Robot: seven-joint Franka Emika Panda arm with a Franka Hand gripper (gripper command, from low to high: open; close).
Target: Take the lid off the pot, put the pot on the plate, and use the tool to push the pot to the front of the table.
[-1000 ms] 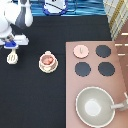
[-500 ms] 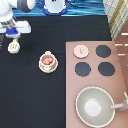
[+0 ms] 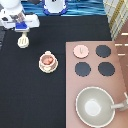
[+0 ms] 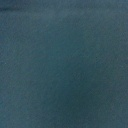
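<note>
The pot (image 3: 47,59), with reddish contents showing, sits uncovered on the cream plate (image 3: 48,68) on the black table (image 3: 30,95), left of the stove. The pink lid (image 3: 81,50) lies on the stove's upper-left burner. My gripper (image 3: 21,33) is at the exterior view's top left, up and to the left of the pot. It is shut on the handle of the cream tool (image 3: 22,41), whose head hangs below it. The wrist view is filled by a plain dark surface.
The pinkish stove panel (image 3: 120,65) fills the right side with several black burners (image 3: 103,51). A large grey sink basin with a tap stands at the stove's bottom end. A blue-and-white object (image 3: 55,6) sits at the top edge.
The gripper and the tool have moved together, first toward the exterior view's top, then a little right. Pot, plate and lid have stayed put.
</note>
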